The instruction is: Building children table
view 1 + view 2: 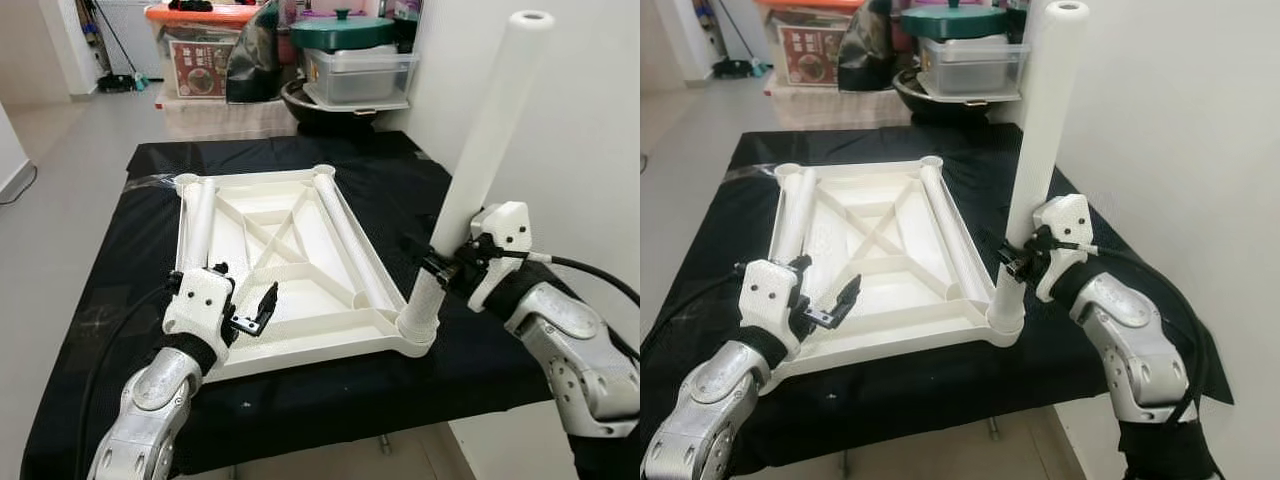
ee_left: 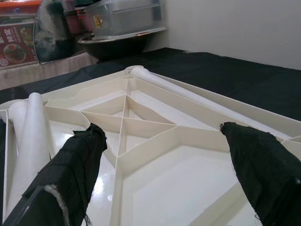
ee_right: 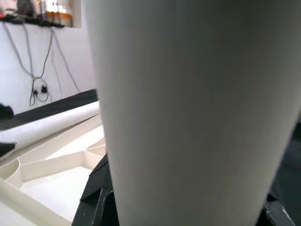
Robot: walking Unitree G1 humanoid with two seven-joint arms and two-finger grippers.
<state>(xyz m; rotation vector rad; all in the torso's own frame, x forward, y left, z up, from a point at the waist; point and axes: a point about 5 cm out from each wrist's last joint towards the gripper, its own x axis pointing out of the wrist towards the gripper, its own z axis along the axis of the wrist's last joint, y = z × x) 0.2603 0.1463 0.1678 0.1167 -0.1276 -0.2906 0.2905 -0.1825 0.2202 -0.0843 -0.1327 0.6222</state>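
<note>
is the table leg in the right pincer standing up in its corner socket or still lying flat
Standing, leaning slightly. The table leg rises from the near right corner socket of the upturned tabletop, gripped low by the right pincer.

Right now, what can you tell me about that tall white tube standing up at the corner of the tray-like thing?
The white leg is a smooth, round, hollow plastic-looking tube, open at its top. It stands nearly upright, leaning a little to the robot's right, with its lower end in the round corner socket of the upturned white tabletop nearest the robot's right. The right gripper clamps it low down, just above the socket.
</note>
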